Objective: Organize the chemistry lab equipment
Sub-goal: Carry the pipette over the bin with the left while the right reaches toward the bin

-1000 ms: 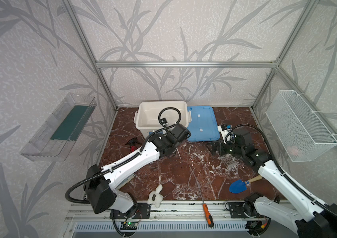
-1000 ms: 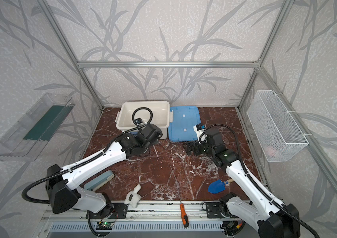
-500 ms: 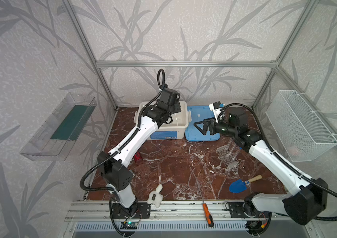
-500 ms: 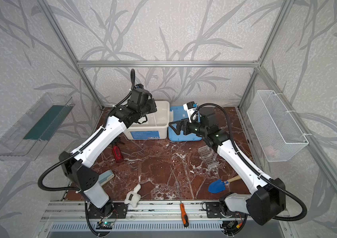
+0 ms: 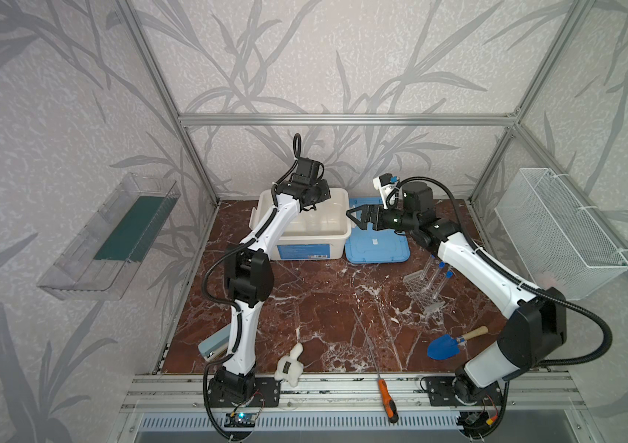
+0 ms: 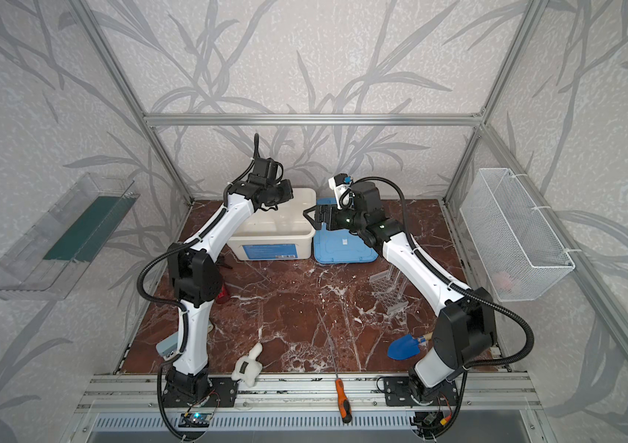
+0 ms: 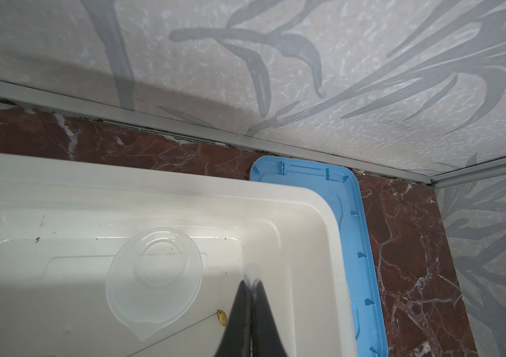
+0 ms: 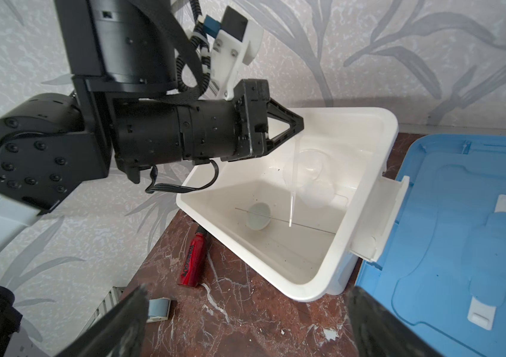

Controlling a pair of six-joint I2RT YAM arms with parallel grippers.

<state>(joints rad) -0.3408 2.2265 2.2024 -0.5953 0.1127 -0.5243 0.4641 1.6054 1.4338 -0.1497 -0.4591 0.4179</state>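
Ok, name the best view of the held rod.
Right wrist: the thin clear rod hangs full length from the shut left gripper over the white bin. Left wrist shows only a blurred end; top views, nothing distinct.

Left arm [image 5: 277,226] overhangs bin [image 5: 337,249]; tube rack [image 5: 421,291] right; table [image 5: 323,299] centre open.

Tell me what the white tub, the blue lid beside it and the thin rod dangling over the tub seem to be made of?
The white tub looks like moulded plastic: smooth, slightly glossy, with rounded corners. The blue lid looks like plastic too, with moulded ribs and recesses. The thin rod is see-through, so it could be glass or clear plastic; its look cannot settle which.
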